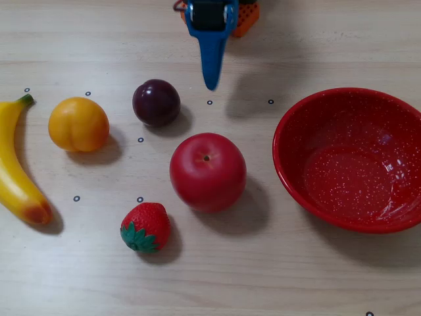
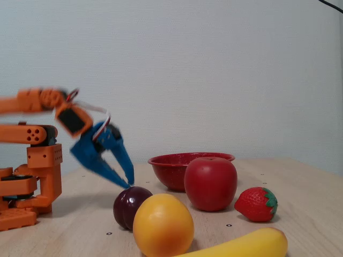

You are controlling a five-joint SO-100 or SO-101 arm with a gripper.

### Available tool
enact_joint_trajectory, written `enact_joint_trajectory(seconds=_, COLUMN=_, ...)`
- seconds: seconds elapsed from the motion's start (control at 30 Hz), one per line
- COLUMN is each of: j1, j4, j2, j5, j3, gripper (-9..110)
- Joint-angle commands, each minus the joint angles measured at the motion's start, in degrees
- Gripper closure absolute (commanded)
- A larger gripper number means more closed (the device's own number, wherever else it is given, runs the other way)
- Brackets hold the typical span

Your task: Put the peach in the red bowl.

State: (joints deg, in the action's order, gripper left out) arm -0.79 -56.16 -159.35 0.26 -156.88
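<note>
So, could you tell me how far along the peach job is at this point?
Nothing is finished: the peach sits on the table beside the banana, and the red bowl is empty. The gripper hangs above the plum, jaws open and holding nothing. The reach, grasp, carry across and drop all remain.

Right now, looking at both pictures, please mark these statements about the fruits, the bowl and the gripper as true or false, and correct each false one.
1. The peach lies inside the red bowl. False: it sits on the table, between the banana and the plum in the overhead view.
2. The red bowl is empty. True.
3. The gripper holds the plum. False: its jaws are open and hold nothing, above the plum in the fixed view.
4. The apple is bigger than the strawberry. True.
5. The strawberry touches the banana. False: they lie apart.
</note>
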Motion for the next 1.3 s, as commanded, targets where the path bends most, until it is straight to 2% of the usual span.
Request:
enact_joint_trajectory(seconds=0.0, j1=-4.66, j4=-6.42, j2=16.44, j5=2.81, j3=26.37, gripper=101)
enact_joint_trajectory(seconds=0.27, j1=-16.08, j4=-17.05, j2=40.61, j5=15.73, j3=60.91, gripper=101)
enact_joint_trajectory(seconds=0.63, j1=-32.61, j4=-36.12, j2=74.88, j5=30.85, j3=97.82, gripper=101)
enact_joint_trajectory(seconds=0.73, j1=-35.33, j4=-41.04, j2=81.91, j5=35.77, j3=103.18, gripper=101)
enact_joint_trajectory(seconds=0.83, j1=-38.06, j4=-47.55, j2=87.01, j5=42.28, j3=106.96, gripper=81)
enact_joint_trajectory(seconds=0.97, j1=-41.04, j4=-49.48, j2=90.79, j5=50.1, j3=108.63, gripper=74)
enact_joint_trajectory(seconds=1.13, j1=-43.07, j4=-49.22, j2=95.1, j5=56.95, j3=108.72, gripper=61)
enact_joint_trajectory(seconds=1.27, j1=-42.63, j4=-47.37, j2=99.23, j5=58.1, j3=108.81, gripper=60)
